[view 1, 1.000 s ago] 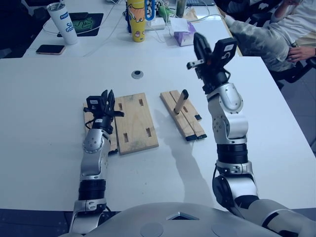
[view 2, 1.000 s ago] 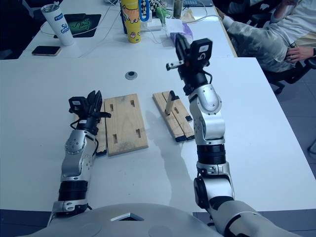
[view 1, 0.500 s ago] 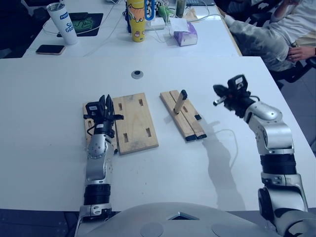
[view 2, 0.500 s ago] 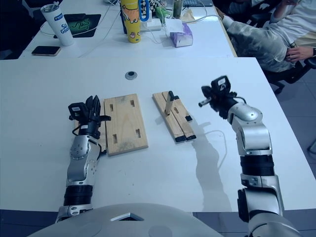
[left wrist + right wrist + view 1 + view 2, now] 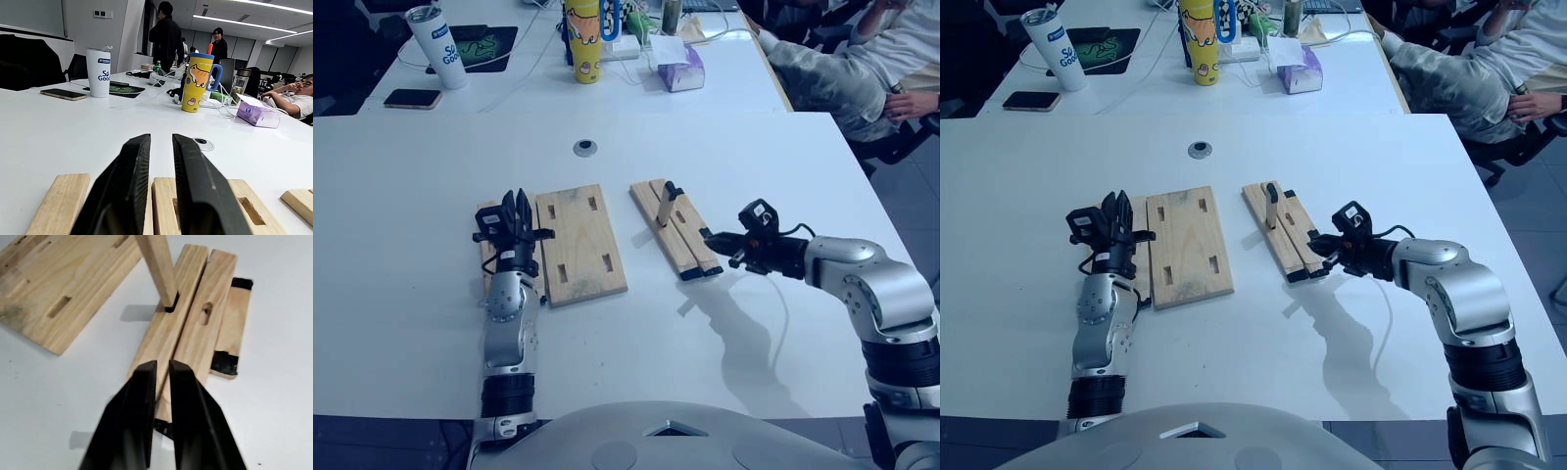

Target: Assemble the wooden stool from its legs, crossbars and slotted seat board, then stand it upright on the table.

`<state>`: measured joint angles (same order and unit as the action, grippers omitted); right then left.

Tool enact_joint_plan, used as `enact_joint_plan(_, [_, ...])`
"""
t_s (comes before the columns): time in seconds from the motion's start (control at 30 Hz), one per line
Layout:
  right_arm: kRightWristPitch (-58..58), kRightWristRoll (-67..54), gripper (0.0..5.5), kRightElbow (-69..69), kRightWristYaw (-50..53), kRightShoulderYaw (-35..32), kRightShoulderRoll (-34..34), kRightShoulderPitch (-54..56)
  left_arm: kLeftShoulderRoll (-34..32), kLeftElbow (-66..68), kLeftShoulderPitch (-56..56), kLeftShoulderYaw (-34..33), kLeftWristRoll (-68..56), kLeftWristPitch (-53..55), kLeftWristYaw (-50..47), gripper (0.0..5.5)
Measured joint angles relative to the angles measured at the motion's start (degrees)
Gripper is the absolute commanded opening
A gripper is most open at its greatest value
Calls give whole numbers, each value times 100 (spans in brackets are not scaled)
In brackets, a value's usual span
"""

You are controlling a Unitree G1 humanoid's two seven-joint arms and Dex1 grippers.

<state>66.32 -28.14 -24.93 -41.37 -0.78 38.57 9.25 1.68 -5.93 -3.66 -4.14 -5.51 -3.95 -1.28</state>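
Right gripper point(image 5: 710, 236) hovers low at the near end of two legs point(image 5: 683, 235) lying side by side on the desk point(image 5: 705, 333). Its fingers point(image 5: 139, 382) are almost closed and empty. A crossbar point(image 5: 669, 201) stands tilted in one leg's slot. The seat point(image 5: 579, 243) lies flat to their left. Left gripper point(image 5: 519, 199), likewise nearly closed and empty, sits over a plank point(image 5: 484, 240) beside the seat. Step judged: grasping a leg. The fingers must open first.

Bright, even light (from ceiling strips point(image 5: 234, 22)); soft shadows beside the wooden boards point(image 5: 195, 318).
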Motion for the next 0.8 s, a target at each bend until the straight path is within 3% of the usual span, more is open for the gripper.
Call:
enact_joint_plan(0.13, [905,-450,163,-115,141,-224,-162,79,8,-110,-110,52,19,76,-17,82])
enact_joint_plan(0.6, [1971,-536,163,243,991,9,-708,323,143,-300,-346,264,160,121,-146,82])
enact_joint_plan(0.8, [1895,-471,258,280,1088,172,-685,323,146,-348,-453,300,175,122,-194,82])
